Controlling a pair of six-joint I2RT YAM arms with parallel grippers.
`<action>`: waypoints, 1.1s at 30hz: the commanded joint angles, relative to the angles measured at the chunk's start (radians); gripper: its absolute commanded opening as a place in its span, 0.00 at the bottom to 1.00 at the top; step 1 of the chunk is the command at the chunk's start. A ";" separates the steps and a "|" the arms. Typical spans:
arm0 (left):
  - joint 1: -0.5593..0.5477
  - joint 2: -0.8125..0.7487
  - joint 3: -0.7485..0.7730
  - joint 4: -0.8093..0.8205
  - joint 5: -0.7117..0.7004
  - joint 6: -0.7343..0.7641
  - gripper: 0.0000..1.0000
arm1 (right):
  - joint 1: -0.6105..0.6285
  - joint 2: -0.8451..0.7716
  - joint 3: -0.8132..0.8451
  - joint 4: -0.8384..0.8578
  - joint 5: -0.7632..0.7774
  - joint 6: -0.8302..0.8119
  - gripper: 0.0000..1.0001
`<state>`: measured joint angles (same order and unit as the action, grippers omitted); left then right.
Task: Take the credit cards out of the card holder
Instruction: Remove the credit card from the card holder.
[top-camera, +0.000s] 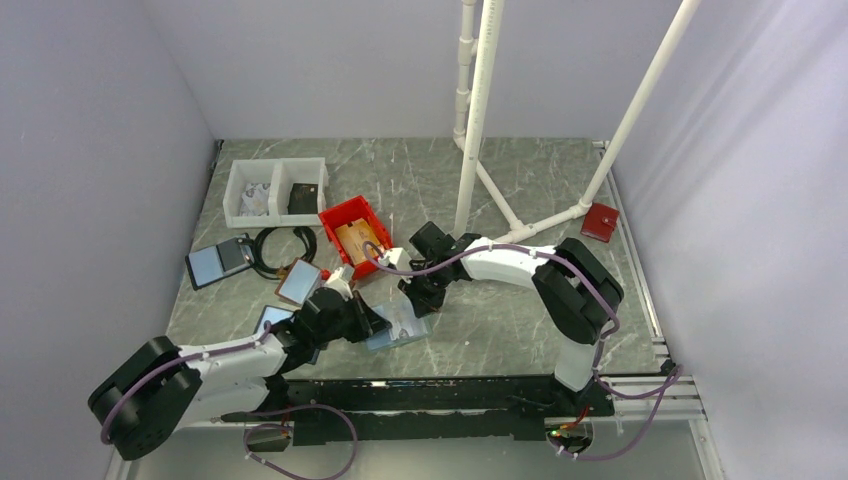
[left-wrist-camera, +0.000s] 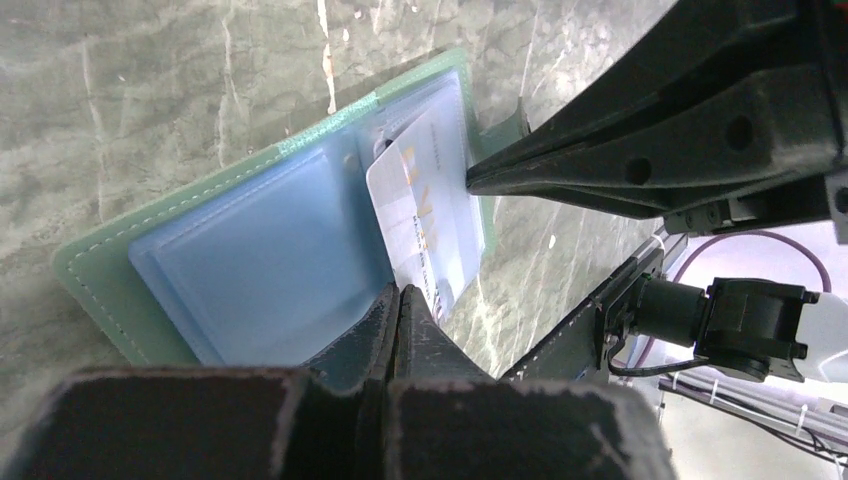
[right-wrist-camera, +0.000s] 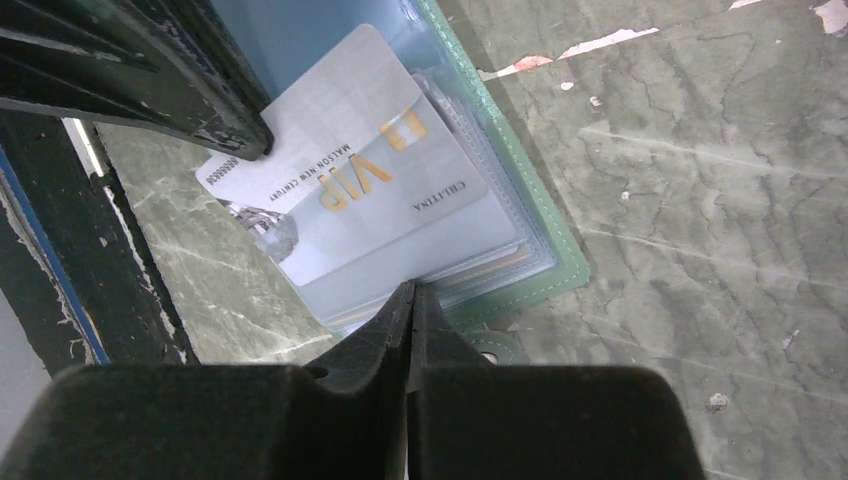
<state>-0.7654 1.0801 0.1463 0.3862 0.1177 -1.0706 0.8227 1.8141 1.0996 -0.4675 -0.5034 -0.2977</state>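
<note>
left gripper (left-wrist-camera: 400, 295) is clamped on the pale card (left-wrist-camera: 425, 215), closed right gripper (right-wrist-camera: 410, 300) pins the card holder (left-wrist-camera: 100, 270), so next up is probably sliding it straight out

The left arm (top-camera: 230, 360) lies low along the near edge of the table (top-camera: 520, 200), reaching right from its near-left corner, the left gripper (top-camera: 383, 324) with jaws pressed together. The right arm (top-camera: 510, 262) folds at the elbow and stretches left, the right gripper (top-camera: 425, 303) tipped down, likewise closed, near the other
</note>
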 joint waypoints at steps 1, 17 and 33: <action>-0.003 -0.073 -0.009 -0.042 -0.023 0.063 0.00 | -0.002 0.023 0.020 -0.008 0.038 -0.007 0.03; 0.003 -0.346 0.040 -0.397 -0.065 0.183 0.00 | -0.020 -0.122 0.035 -0.101 -0.185 -0.148 0.18; 0.002 -0.424 0.027 -0.222 0.074 0.400 0.00 | -0.054 -0.279 0.046 -0.220 -0.293 -0.323 0.35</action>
<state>-0.7654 0.6456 0.1631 0.0250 0.1230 -0.7628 0.7883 1.5871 1.1072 -0.6418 -0.7349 -0.5430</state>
